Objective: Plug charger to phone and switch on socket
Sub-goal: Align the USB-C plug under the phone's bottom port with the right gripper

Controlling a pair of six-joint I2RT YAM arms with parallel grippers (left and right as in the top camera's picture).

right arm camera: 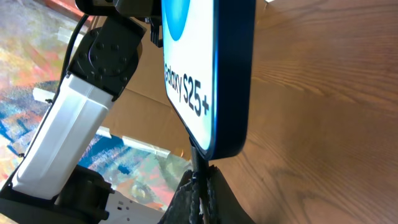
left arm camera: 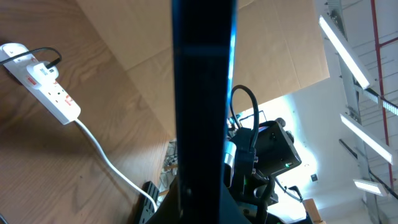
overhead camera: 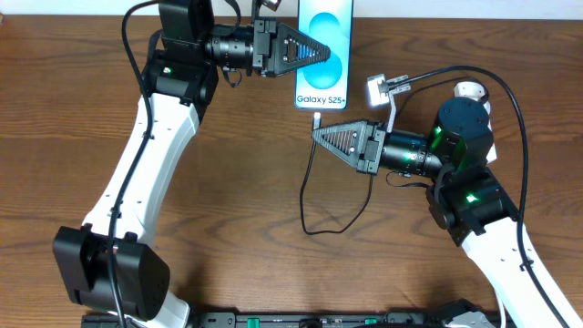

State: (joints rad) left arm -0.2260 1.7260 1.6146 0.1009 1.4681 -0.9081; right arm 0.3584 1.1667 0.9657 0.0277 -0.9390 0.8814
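Two grippers are engaged, both clenched. The left gripper point(overhead camera: 328, 53) reaches in from the left and grips the phone point(overhead camera: 332, 84) across its width. The right gripper point(overhead camera: 317, 130) pinches the plug end of the charger point(overhead camera: 304, 191) just below the phone's near short edge.

The phone is held in the air above the far centre of the table point(overhead camera: 228, 182). Its long axis runs far to near and its screen faces up. The end lettered "Galaxy S25+" points toward the right gripper. The far end is cut off by the top of the overhead view.

In the right wrist view the plug stands straight up against the phone's lower edge. Whether it is fully seated cannot be determined. The cable trails toward the near side in a loose loop, then runs back under the right arm.

The left wrist view shows the phone only as a dark vertical band, edge-on. The phone is lifted off the table.

The socket point(left arm camera: 59, 96) lies on the wood with a black lead plugged in at one end. Its switch position is too small to read. In the overhead view it is largely hidden behind the right arm.
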